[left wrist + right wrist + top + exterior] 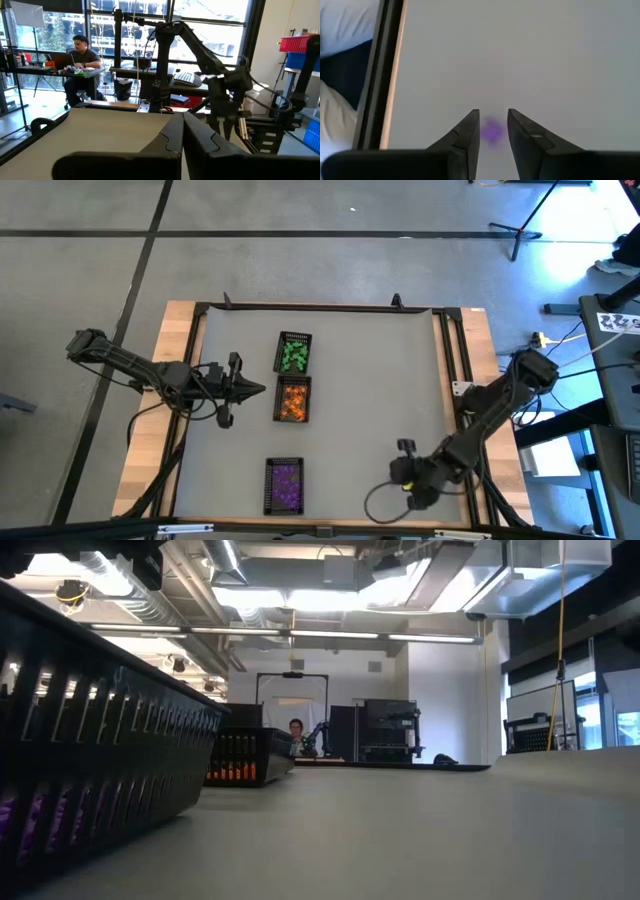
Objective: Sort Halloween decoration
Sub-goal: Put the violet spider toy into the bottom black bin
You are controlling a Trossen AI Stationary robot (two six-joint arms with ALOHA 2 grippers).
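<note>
Halloween decoration (491, 131): purple piece lying unsorted on worktop (520, 60) | right pincer (493, 131) straddling it, part-open | left pincer (182, 131) closed, waiting | three trays (293, 400) already holding sorted colours

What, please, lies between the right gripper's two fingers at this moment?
A small purple trinket sits on the mat between the right gripper's parted fingers; the right wrist view shows it.

Even overhead light leaves the tabletop (350, 410) pale with faint shadows; ceiling lamps (300, 595) glare in the low view; bright windows (60, 40) backlight the left wrist view; the purple trinket (491, 131) is blurred.
</note>
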